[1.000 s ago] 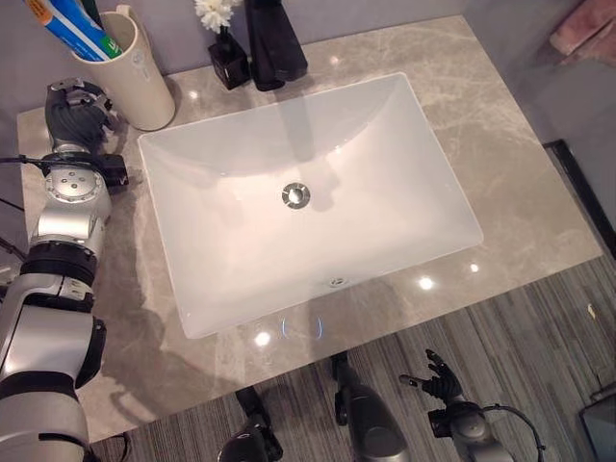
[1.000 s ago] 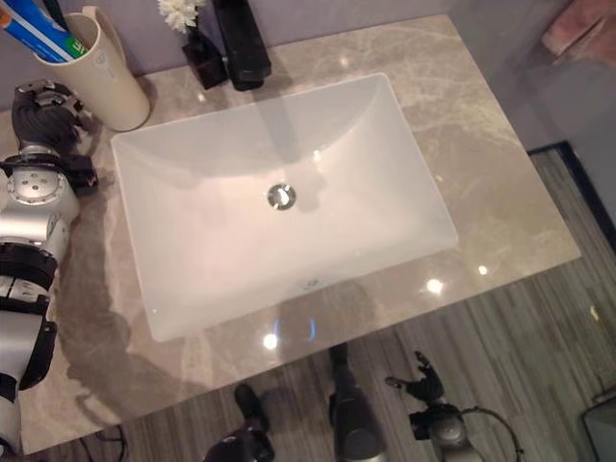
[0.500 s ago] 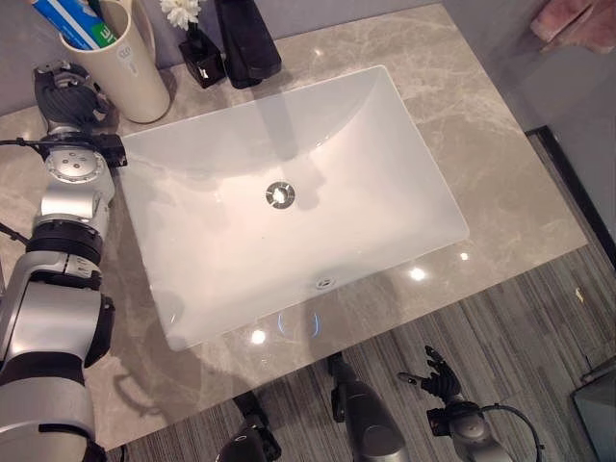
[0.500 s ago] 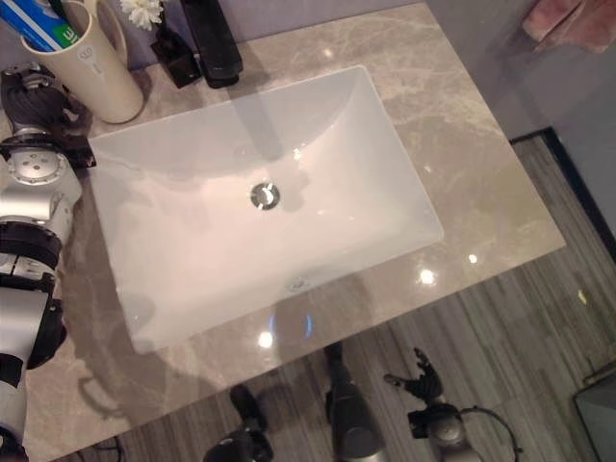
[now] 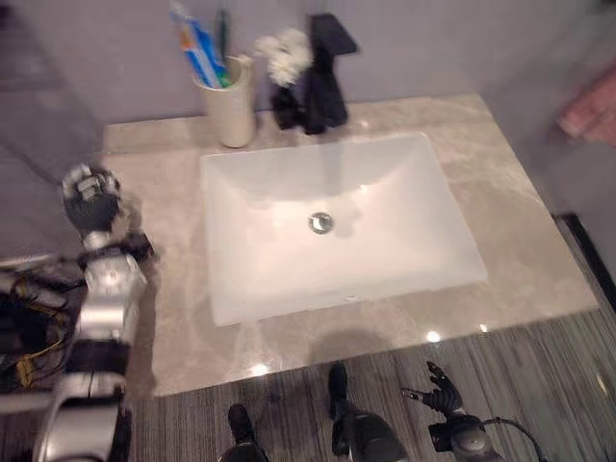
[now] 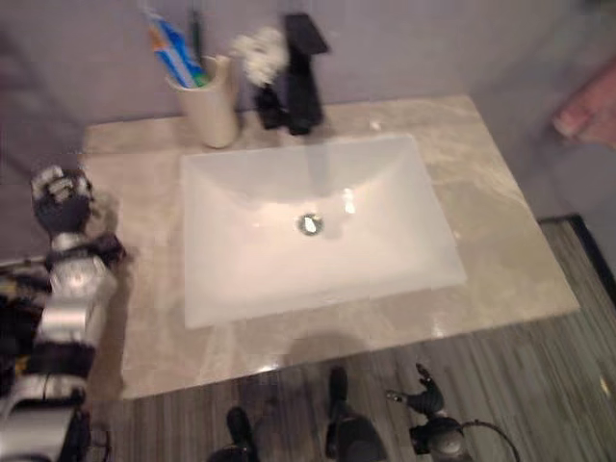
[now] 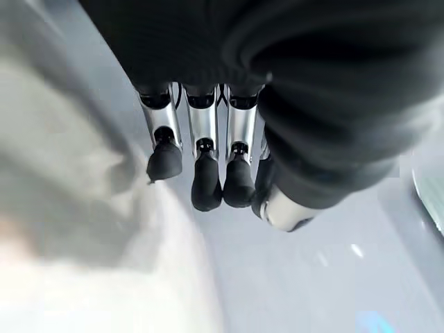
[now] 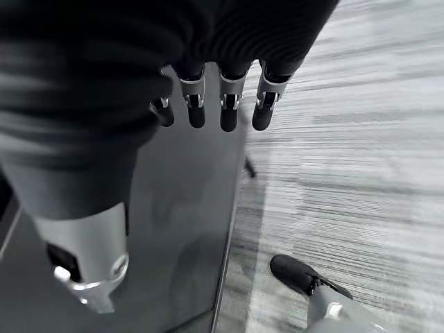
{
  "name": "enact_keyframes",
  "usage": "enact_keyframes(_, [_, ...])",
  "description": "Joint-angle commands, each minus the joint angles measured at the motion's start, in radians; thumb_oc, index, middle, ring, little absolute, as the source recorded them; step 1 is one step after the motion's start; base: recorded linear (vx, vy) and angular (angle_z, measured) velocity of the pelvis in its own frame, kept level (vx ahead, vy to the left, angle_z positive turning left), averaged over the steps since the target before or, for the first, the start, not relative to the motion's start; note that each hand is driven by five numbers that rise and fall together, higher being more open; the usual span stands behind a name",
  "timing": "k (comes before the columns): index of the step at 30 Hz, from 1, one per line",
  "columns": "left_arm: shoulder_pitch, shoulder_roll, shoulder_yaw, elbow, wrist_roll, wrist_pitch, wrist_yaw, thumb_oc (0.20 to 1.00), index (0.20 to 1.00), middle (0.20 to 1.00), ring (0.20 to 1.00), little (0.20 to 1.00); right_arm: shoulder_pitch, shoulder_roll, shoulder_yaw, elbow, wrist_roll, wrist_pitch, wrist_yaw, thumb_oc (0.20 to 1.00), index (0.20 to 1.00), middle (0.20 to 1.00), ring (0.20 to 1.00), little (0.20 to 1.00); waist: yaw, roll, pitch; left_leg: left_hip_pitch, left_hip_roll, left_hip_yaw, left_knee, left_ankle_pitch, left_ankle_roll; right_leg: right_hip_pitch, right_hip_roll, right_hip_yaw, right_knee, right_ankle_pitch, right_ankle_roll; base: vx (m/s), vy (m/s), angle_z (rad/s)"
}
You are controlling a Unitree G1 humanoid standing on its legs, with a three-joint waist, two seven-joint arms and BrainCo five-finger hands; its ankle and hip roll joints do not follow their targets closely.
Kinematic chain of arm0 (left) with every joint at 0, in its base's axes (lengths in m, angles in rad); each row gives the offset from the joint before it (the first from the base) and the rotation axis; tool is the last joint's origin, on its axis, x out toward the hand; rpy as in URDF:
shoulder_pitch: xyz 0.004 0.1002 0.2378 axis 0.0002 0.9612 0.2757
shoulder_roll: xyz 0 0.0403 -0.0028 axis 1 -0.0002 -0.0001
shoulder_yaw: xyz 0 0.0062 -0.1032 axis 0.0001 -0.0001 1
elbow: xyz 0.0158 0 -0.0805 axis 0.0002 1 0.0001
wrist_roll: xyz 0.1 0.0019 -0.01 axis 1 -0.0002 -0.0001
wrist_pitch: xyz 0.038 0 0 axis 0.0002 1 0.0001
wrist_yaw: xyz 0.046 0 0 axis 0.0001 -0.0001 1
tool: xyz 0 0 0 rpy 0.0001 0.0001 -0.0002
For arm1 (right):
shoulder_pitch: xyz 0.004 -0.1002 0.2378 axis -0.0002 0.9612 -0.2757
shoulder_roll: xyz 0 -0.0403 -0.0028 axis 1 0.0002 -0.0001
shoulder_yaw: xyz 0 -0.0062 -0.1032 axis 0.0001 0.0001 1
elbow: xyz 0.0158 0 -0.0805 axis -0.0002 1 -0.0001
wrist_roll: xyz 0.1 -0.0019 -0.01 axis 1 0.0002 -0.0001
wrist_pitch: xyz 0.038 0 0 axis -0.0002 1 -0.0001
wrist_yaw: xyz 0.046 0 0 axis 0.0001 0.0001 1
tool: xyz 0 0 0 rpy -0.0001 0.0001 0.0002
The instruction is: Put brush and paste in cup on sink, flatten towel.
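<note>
A cream cup (image 5: 229,111) stands at the back left of the counter, beside the white sink (image 5: 337,221). A blue toothpaste tube (image 5: 200,56) and a dark-handled brush (image 5: 221,37) stick up out of it. My left hand (image 5: 91,197) hovers over the counter's left edge, well clear of the cup, and its relaxed fingers (image 7: 205,139) hold nothing. Low over the floor in front of the counter hangs my right hand (image 5: 445,393), fingers (image 8: 225,104) loose and empty. A pink towel (image 5: 589,109) hangs at the far right.
A black faucet (image 5: 322,72) and a small dark vase of white flowers (image 5: 284,82) stand behind the sink. The marble counter (image 5: 520,221) ends at a striped grey floor (image 5: 539,366). A dark panel (image 8: 187,229) stands upright below the counter, beside my right hand.
The camera has pulled back and shifted, showing more wall and the whole counter. My left hand has drawn away from the cup toward the counter's left edge. The right hand stays low.
</note>
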Motion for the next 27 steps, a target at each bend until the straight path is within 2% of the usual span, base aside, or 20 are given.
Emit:
enact_keyframes(1, [0.058,0.002,0.019,-0.136,0.118,-0.095,-0.058,0.200,0.200,0.200,0.200,0.200,-0.042,0.029,-0.031,0.013,-0.022,-0.021,-0.010,1.000,1.000,1.000,1.000,1.000,0.025,-0.008,-0.042,-0.006,0.000,-0.076,0.005,0.012,0.029,0.100,-0.136,-0.054,0.094,-0.041,0.139,-0.01,0.105,0.61])
enact_keyframes(7, [0.237,-0.023,0.022,-0.374,0.163,-0.162,-0.168,0.200,0.200,0.200,0.200,0.200,-0.057,0.056,-0.023,0.033,-0.035,-0.024,0.011,1.000,1.000,1.000,1.000,1.000,0.076,-0.028,-0.082,0.013,-0.049,-0.136,0.005,-0.016,0.061,0.147,-0.177,-0.103,0.142,-0.022,0.153,-0.02,0.136,0.37])
enact_keyframes(10, [0.288,-0.039,0.004,-0.440,0.112,-0.188,-0.226,0.200,0.200,0.200,0.200,0.200,-0.060,0.064,-0.009,0.050,-0.056,-0.022,0.022,1.000,1.000,1.000,1.000,1.000,0.088,-0.034,-0.090,0.026,-0.080,-0.150,0.008,-0.029,0.084,0.143,-0.208,-0.100,0.197,0.006,0.167,-0.05,0.182,0.22])
enact_keyframes(15, [0.359,0.007,-0.030,-0.524,0.080,-0.210,-0.330,0.200,0.200,0.200,0.200,0.200,-0.051,0.080,-0.010,0.066,-0.064,-0.023,0.034,1.000,1.000,1.000,1.000,1.000,0.083,-0.033,-0.096,0.043,-0.122,-0.165,0.010,-0.047,0.112,0.126,-0.252,-0.075,0.274,0.057,0.185,-0.04,0.191,0.15])
enact_keyframes(16, [0.378,0.023,-0.052,-0.543,0.028,-0.212,-0.384,0.495,0.495,0.495,0.495,0.495,-0.044,0.089,-0.012,0.060,-0.059,-0.026,0.041,1.000,1.000,1.000,1.000,1.000,0.076,-0.032,-0.097,0.056,-0.138,-0.171,0.012,-0.055,0.123,0.121,-0.265,-0.056,0.304,0.082,0.188,-0.01,0.187,0.13])
enact_keyframes(18, [0.388,0.080,-0.098,-0.580,-0.004,-0.207,-0.473,1.000,1.000,1.000,1.000,1.000,-0.025,0.096,-0.029,0.048,-0.043,-0.028,0.048,1.000,1.000,1.000,1.000,1.000,0.062,-0.027,-0.092,0.076,-0.158,-0.174,0.014,-0.067,0.134,0.114,-0.282,-0.015,0.343,0.114,0.189,-0.02,0.234,0.09])
enact_keyframes(22, [0.330,0.133,-0.206,-0.593,-0.019,-0.213,-0.547,1.000,1.000,1.000,1.000,1.000,-0.003,0.115,-0.032,0.032,-0.026,-0.036,0.053,1.000,1.000,1.000,1.000,1.000,0.017,-0.030,-0.091,0.109,-0.191,-0.140,0.005,-0.081,0.149,0.096,-0.313,0.025,0.325,0.179,0.189,-0.02,0.167,0.00])
enact_keyframes(23, [0.326,0.133,-0.209,-0.590,-0.019,-0.214,-0.547,1.000,1.000,1.000,1.000,1.000,-0.003,0.115,-0.033,0.032,-0.026,-0.035,0.053,1.000,1.000,1.000,1.000,1.000,0.019,-0.030,-0.090,0.110,-0.191,-0.139,0.005,-0.081,0.149,0.096,-0.312,0.027,0.324,0.180,0.189,-0.08,0.124,-0.28])
enact_keyframes(24, [0.254,0.171,-0.283,-0.594,0.105,-0.238,-0.529,1.000,1.000,1.000,1.000,1.000,0.016,0.114,-0.031,0.004,-0.022,-0.046,0.052,1.000,1.000,1.000,1.000,1.000,-0.020,-0.036,-0.078,0.119,-0.198,-0.096,0.005,-0.092,0.149,0.078,-0.317,0.039,0.272,0.210,0.189,-0.10,0.078,-0.37])
enact_keyframes(25, [0.217,0.190,-0.303,-0.594,0.217,-0.260,-0.464,1.000,1.000,1.000,1.000,1.000,0.017,0.114,-0.031,0.003,-0.020,-0.049,0.049,1.000,1.000,1.000,1.000,1.000,-0.021,-0.038,-0.068,0.123,-0.192,-0.070,0.005,-0.094,0.145,0.066,-0.316,0.038,0.234,0.233,0.189,-0.14,0.077,-0.43])
enact_keyframes(26, [0.191,0.204,-0.312,-0.602,0.317,-0.267,-0.409,1.000,1.000,1.000,1.000,1.000,0.015,0.110,-0.027,0.011,-0.021,-0.053,0.043,1.000,1.000,1.000,1.000,1.000,-0.023,-0.036,-0.060,0.127,-0.182,-0.031,0.008,-0.101,0.137,0.057,-0.331,-0.007,0.192,0.263,0.189,-0.12,0.025,-0.65])
enact_keyframes(27, [0.170,0.219,-0.331,-0.606,0.375,-0.275,-0.386,1.000,1.000,1.000,1.000,1.000,0.006,0.108,-0.027,0.031,-0.025,-0.051,0.033,1.000,1.000,1.000,1.000,1.000,-0.015,-0.031,-0.055,0.133,-0.173,0.020,0.013,-0.106,0.131,0.050,-0.350,-0.080,0.162,0.281,0.189,-0.13,0.041,-1.20])
